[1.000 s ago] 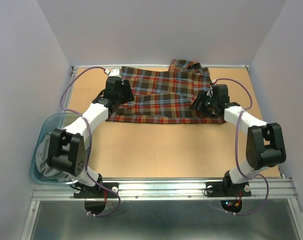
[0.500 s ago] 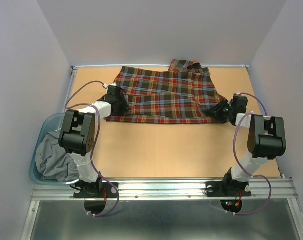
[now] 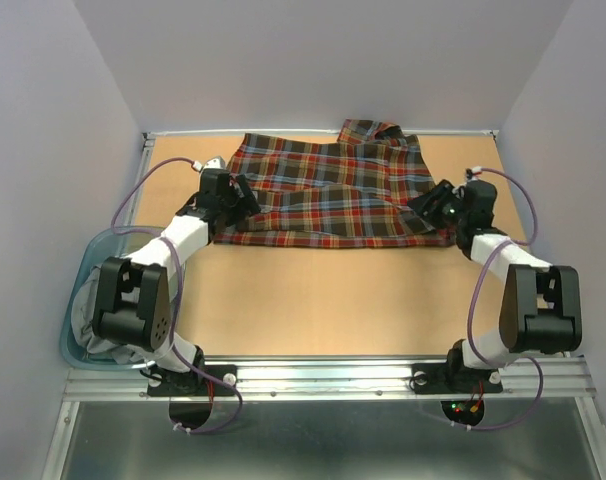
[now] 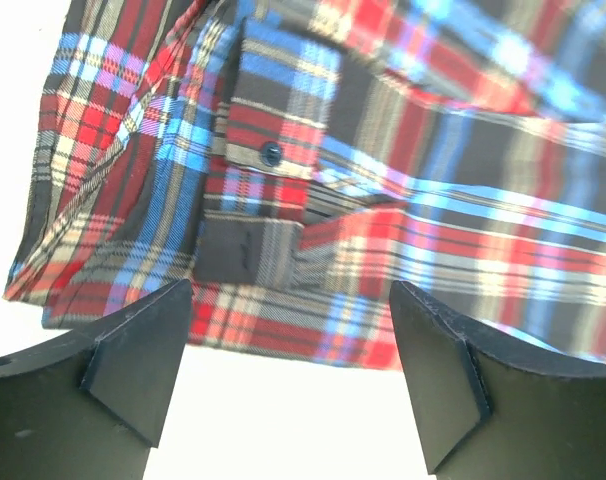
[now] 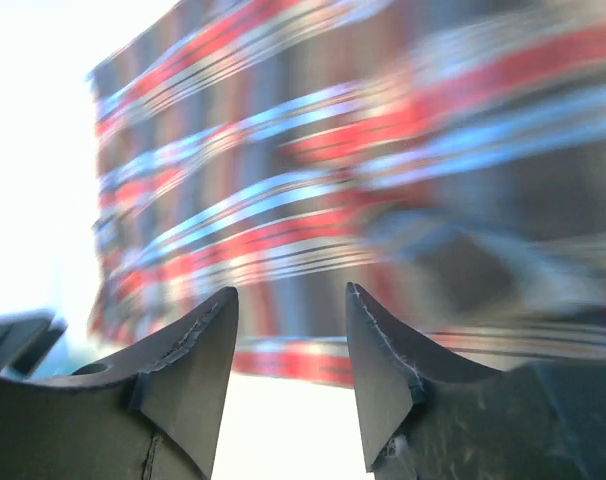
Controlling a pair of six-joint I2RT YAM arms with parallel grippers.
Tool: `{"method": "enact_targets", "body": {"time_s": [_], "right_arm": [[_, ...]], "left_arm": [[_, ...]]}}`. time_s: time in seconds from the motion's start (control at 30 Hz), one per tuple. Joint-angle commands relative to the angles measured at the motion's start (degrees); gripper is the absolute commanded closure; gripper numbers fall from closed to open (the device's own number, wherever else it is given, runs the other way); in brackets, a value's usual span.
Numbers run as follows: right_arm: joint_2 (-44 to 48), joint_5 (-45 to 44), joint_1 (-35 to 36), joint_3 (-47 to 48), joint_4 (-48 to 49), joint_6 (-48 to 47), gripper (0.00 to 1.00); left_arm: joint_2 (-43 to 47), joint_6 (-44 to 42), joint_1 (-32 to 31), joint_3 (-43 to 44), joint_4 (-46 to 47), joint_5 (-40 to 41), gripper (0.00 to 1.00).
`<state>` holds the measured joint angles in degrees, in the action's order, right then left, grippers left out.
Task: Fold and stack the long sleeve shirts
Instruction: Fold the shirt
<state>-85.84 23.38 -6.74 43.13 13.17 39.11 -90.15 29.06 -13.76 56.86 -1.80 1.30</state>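
The plaid long sleeve shirt (image 3: 333, 190), in red, dark brown, navy and yellow, lies spread flat at the far side of the table, its collar at the back. My left gripper (image 3: 239, 197) is open and empty at the shirt's left edge. In the left wrist view the gripper (image 4: 293, 380) hangs just short of the near hem, and a buttoned cuff (image 4: 268, 155) lies ahead of it. My right gripper (image 3: 430, 205) is open and empty at the shirt's right edge. In the right wrist view (image 5: 288, 350) the shirt (image 5: 333, 180) is blurred, close in front of the fingers.
A blue bin (image 3: 71, 300) holding a grey garment (image 3: 93, 315) sits off the table's left edge, beside the left arm. Grey walls close in the table on the left, back and right. Bare tabletop (image 3: 333, 300) lies between the shirt and the arm bases.
The left gripper stayed at the shirt's left edge, while the right gripper moved out toward its right edge. The shirt's lower right corner has shifted slightly.
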Motion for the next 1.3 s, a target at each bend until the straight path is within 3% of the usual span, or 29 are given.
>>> {"method": "enact_targets", "body": {"time_s": [0.0, 0.13, 0.2, 0.3, 0.47, 0.67, 0.87, 1.03, 1.27], "right_arm": [[2.2, 4.6, 9.5, 2.4, 6.2, 2.4, 0.46], [-2.2, 5.5, 21.2, 3.5, 18.3, 9.4, 0.45], [-7.0, 5.9, 24.6, 5.7, 20.0, 9.6, 0.45], [-13.8, 6.8, 30.2, 10.0, 23.7, 9.7, 0.45], [-23.7, 8.9, 36.5, 17.4, 26.6, 10.0, 0.46], [-33.2, 10.1, 38.6, 22.4, 28.2, 11.3, 0.56], [-38.2, 9.9, 38.5, 21.1, 29.2, 11.1, 0.70], [-37.5, 9.4, 36.4, 14.8, 29.5, 10.2, 0.74], [-30.6, 9.8, 26.5, 2.8, 29.9, 8.9, 0.74]], "left_arm": [[4.6, 1.3, 0.0, -4.1, 3.2, -2.8, 0.10], [3.6, 1.9, 0.0, -5.5, 4.3, -2.5, 0.26], [2.8, 2.4, 0.1, -6.2, 5.2, -2.3, 0.39], [0.6, 2.7, 0.3, -6.3, 6.2, -1.9, 0.50], [-3.3, 2.7, 0.7, -6.1, 6.9, -1.7, 0.60], [-5.8, 3.3, 1.6, -7.2, 6.9, -1.7, 0.61], [-7.1, 4.6, 3.3, -7.5, 5.3, -3.1, 0.62], [-7.2, 5.0, 5.1, -7.5, 3.9, -3.6, 0.63], [-7.8, 5.2, 7.1, -7.3, 2.9, -4.6, 0.64]]}}
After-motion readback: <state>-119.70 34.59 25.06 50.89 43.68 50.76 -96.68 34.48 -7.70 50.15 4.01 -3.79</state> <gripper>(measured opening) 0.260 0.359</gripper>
